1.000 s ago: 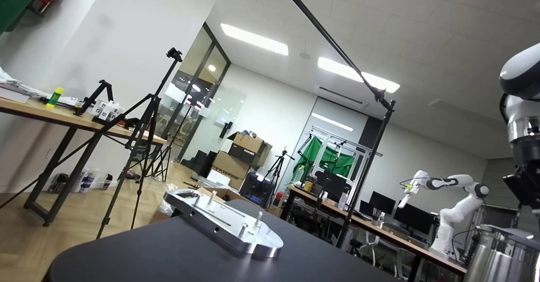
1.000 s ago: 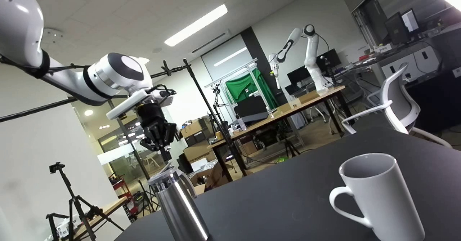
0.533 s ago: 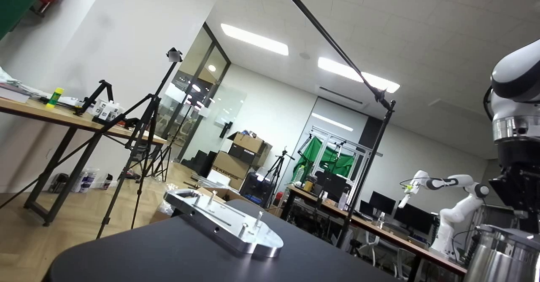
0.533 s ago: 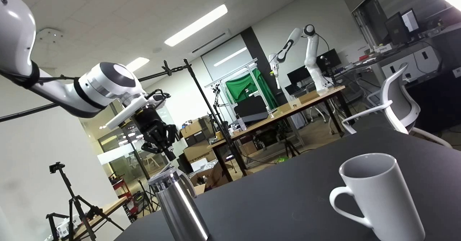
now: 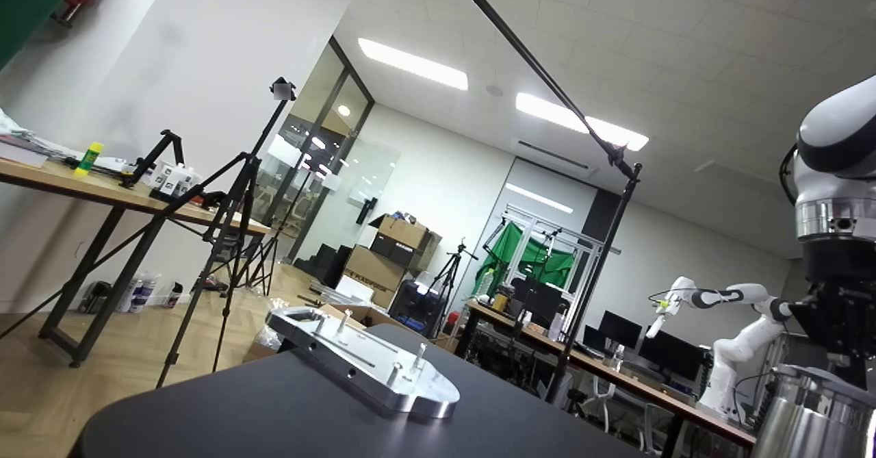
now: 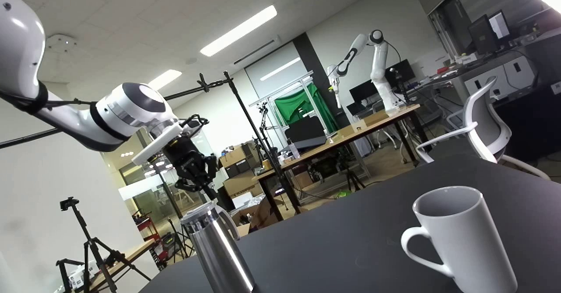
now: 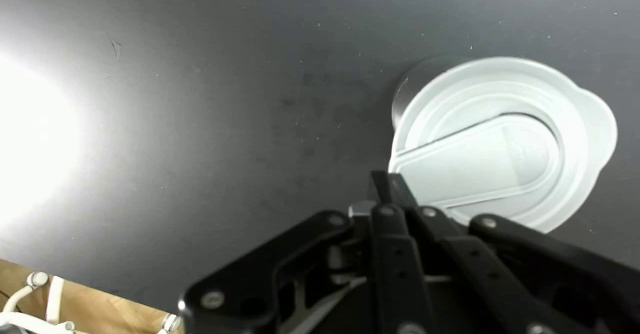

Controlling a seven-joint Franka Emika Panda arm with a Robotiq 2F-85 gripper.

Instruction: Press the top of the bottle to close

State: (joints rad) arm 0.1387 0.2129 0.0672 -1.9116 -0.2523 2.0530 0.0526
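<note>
The bottle is a steel jug with a light grey lid and handle. It stands upright on the dark table, in both exterior views [image 5: 811, 420] [image 6: 221, 253]. Its lid [image 7: 575, 124] fills the right of the wrist view. The long lid flap [image 7: 470, 164] looks to lie flat in the lid. My gripper [image 7: 387, 174] is shut with nothing between its fingertips. The tips are at the flap's handle-side end. In an exterior view the gripper [image 6: 211, 194] is right above the lid's handle side; I cannot tell whether it touches. The gripper hides the handle in the wrist view.
A white mug [image 6: 469, 240] stands on the table [image 6: 333, 249] to the right of the bottle in an exterior view. A metal plate with posts [image 5: 369, 359] lies on the table in an exterior view. A table edge and wooden floor [image 7: 110, 309] show at the wrist view's lower left.
The gripper has moved toward the handle side and down to the lid. The lid flap stood raised earlier and now looks lower. The bottle and mug have not moved.
</note>
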